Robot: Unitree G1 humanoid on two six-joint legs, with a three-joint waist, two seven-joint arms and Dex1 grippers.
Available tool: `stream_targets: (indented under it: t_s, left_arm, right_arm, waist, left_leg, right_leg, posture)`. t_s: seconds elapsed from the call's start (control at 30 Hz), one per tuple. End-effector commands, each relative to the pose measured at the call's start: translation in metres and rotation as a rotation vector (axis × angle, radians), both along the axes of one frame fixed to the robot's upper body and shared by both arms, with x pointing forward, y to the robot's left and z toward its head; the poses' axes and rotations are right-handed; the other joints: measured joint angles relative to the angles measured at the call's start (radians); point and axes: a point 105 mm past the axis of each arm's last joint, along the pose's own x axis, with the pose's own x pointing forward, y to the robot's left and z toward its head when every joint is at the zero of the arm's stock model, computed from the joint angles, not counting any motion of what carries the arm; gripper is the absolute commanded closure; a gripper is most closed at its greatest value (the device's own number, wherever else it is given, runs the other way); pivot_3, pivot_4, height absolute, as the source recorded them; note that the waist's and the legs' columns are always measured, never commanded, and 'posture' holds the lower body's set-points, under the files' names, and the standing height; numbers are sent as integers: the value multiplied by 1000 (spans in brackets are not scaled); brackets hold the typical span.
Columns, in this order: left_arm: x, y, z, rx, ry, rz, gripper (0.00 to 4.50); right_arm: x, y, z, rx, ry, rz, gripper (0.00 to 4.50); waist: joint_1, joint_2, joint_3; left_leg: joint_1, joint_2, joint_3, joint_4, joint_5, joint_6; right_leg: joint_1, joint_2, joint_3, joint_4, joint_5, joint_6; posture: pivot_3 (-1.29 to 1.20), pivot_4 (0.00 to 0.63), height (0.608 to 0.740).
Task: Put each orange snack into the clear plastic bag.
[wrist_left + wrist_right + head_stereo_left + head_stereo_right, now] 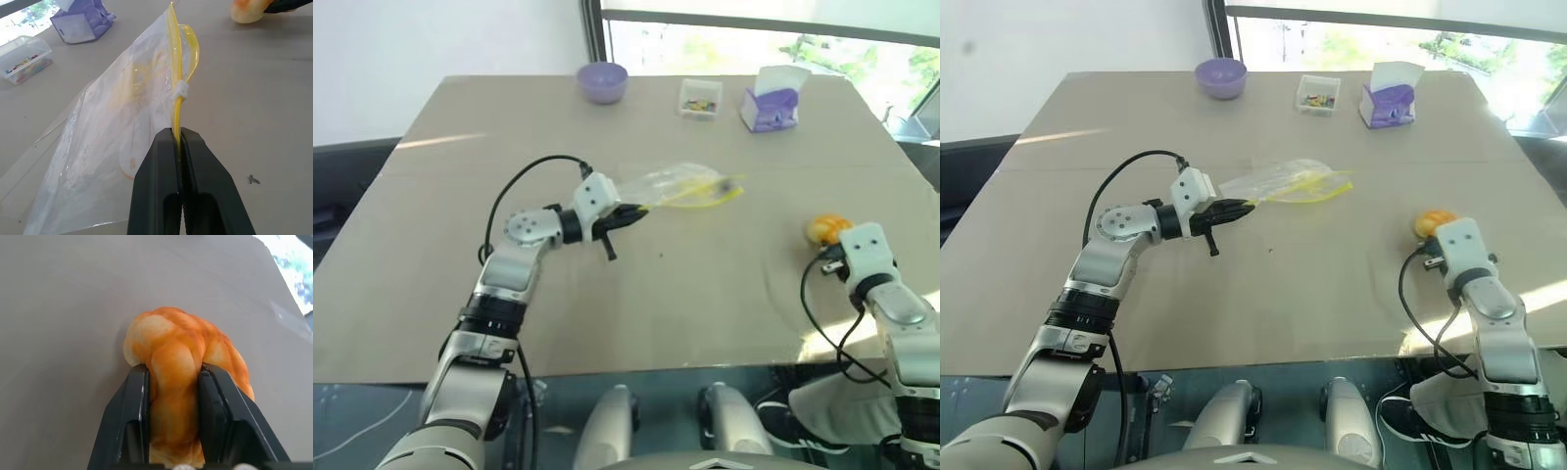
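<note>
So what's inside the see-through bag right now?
Nothing yet. The clear plastic bag looks empty; you see only yellow print and the table through it. The orange bun is outside, on the table, squeezed by the right gripper.

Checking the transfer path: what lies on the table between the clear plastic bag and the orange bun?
Only bare tan table between clear plastic bag and orange bun, in the left eye view.

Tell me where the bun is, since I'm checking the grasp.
The bun sits on the table's right side, pinched between the right gripper's fingers, apart from the bag.
</note>
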Motion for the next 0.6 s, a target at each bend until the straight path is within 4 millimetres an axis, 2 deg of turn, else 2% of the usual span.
stream_targets:
  t_s: [0.03, 0.13, 0.23, 0.37, 0.6]
  left_arm:
    - [0, 1, 21, -43, -60, -4, 4500]
    - [-1, -1, 23, -42, -66, -13, 4500]
    - [-4, -5, 25, -40, -82, -37, 4500]
    - [-9, -8, 25, -16, -105, -74, 4500]
    - [-17, -11, 28, -2, -133, -126, 4500]
  right_arm:
    - [-4, 46, 51, 77, -168, 227, 3182]
    - [-15, 88, 69, 195, -164, 436, 3182]
    - [-20, 115, 70, 257, -119, 554, 3182]
    - [-11, 128, 66, 259, -100, 583, 3182]
    - [5, 134, 61, 265, -75, 589, 3182]
  waist:
    - [0, 0, 0]
    - [1, 0, 0]
    - [3, 0, 0]
    - [7, 0, 0]
    - [3, 0, 0]
  left_leg:
    - [0, 0, 0, 0, 0, 0]
    - [0, 0, 0, 0, 0, 0]
    - [0, 0, -1, 0, 0, 0]
    - [-2, -1, -1, 1, 0, 0]
    - [-2, 0, -1, 1, 0, 0]
  right_leg:
    - [0, 0, 0, 0, 0, 0]
    - [0, 0, 0, 0, 0, 0]
    - [0, 0, -1, 0, 0, 0]
    - [0, -1, -1, -1, 0, 0]
    - [0, 0, -1, -1, 0, 0]
  posture:
    - [0, 150, 737]
    - [0, 150, 737]
    - [0, 150, 737]
    - [0, 150, 737]
    - [0, 150, 737]
